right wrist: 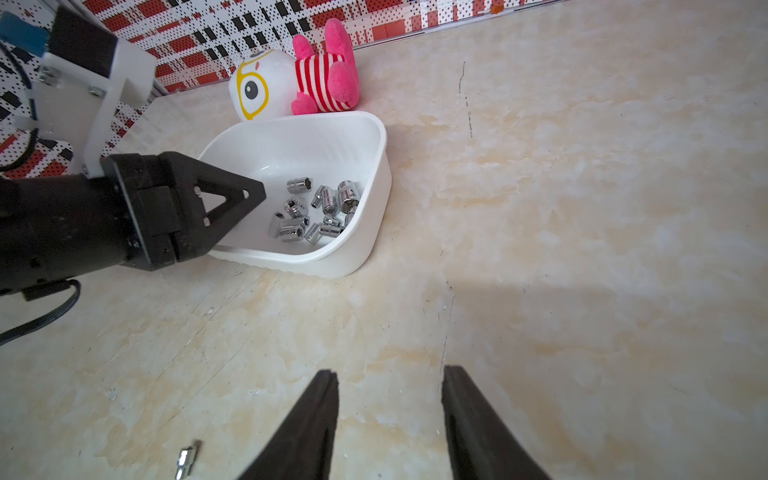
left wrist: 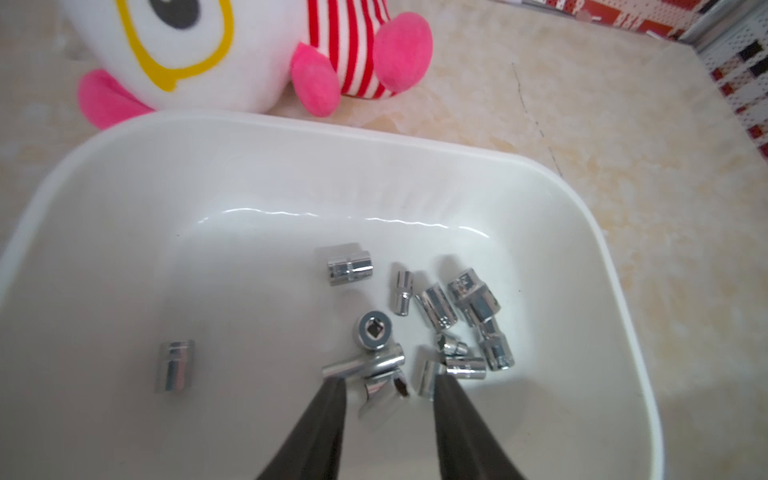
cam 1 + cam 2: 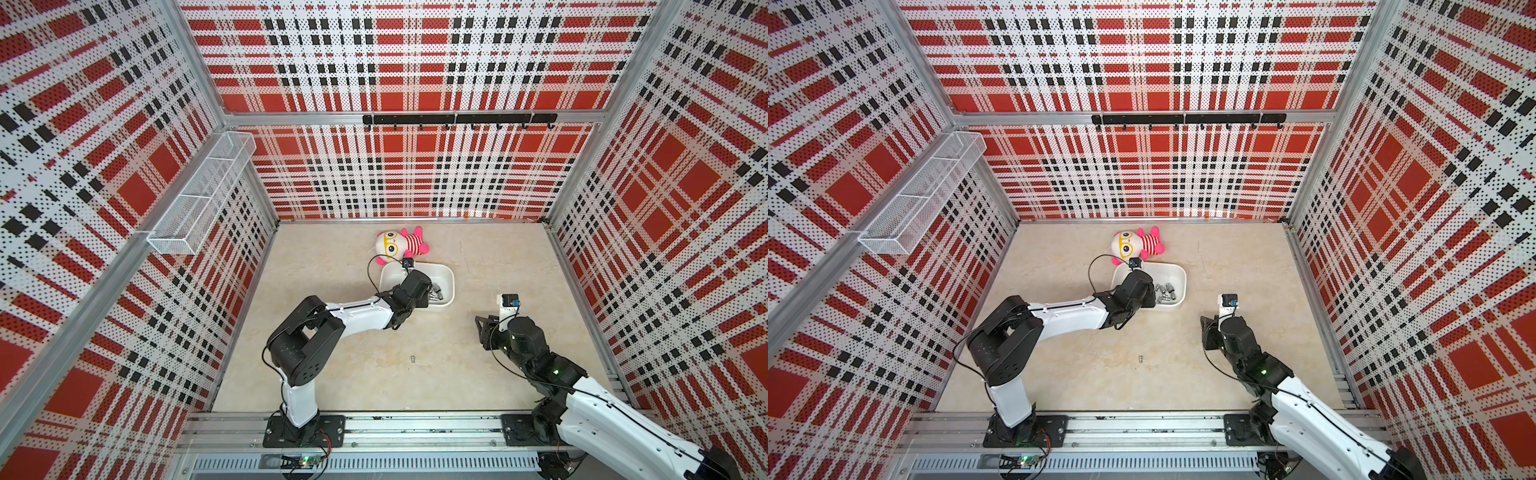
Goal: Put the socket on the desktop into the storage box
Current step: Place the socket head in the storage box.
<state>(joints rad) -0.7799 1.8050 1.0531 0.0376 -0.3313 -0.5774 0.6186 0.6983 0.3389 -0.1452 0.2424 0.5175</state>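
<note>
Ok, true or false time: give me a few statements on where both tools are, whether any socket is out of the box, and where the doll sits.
1. The left tool hangs over the storage box with its jaws apart. True.
2. Every socket is already in the storage box. False: one socket lies on the desktop, in front of the box between the two arms.
3. The right tool grips a socket. False: its jaws stand open and empty above bare desktop.
4. The plush doll lies outside the box, just behind its far side. True.
</note>
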